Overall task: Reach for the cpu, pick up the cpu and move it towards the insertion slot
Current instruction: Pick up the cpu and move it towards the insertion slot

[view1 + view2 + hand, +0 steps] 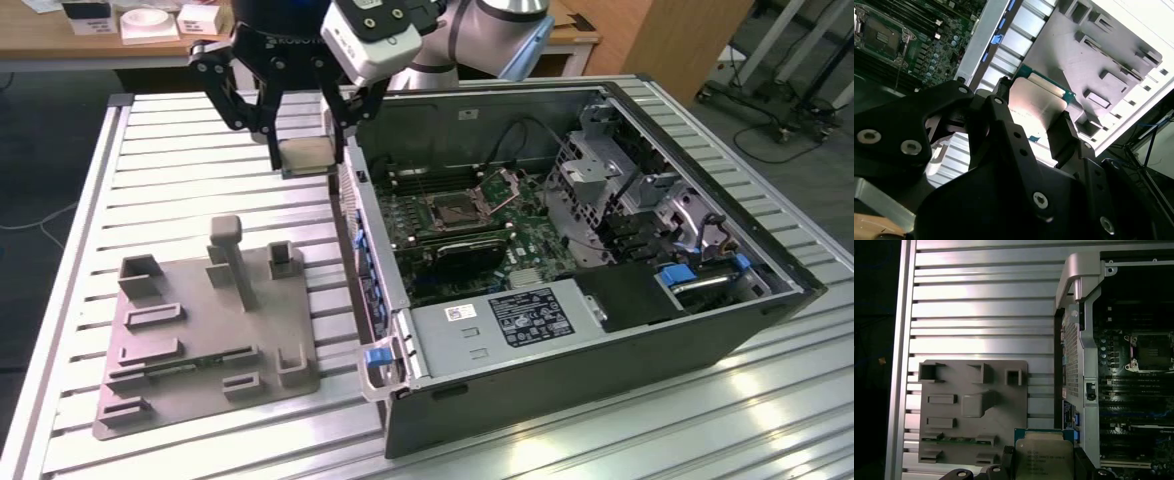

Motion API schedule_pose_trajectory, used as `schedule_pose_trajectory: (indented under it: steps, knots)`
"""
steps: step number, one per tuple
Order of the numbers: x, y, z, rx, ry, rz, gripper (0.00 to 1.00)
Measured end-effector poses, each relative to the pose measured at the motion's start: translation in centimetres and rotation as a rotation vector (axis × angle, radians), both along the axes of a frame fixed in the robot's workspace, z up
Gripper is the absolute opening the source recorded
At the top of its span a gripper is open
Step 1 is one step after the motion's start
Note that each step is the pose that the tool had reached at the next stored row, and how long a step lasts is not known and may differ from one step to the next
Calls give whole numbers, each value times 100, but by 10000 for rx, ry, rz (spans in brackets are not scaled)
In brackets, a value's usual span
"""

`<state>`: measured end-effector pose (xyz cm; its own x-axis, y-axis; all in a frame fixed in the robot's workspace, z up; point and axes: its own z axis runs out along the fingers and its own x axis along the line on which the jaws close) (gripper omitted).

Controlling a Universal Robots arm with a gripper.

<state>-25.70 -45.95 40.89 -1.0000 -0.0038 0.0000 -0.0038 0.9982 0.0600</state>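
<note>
gripper point(310, 160) pinching cpu point(308, 155) by opposite edges | chip light, stiff, fragile underside | insertion slot point(461, 208) well beyond, inside case

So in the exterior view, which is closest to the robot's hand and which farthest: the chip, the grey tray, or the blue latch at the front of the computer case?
1. The cpu: held in the hand, beside the case's upper corner.
2. The grey tray: on the table, toward the exterior view's left, below the hand.
3. The blue latch: at the case's near front corner, farthest.
</note>
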Motion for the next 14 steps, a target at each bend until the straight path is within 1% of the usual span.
schedule_pose_trajectory:
  steps: [14]
  knots:
    - [92, 0, -9, -1, 1, 0, 55]
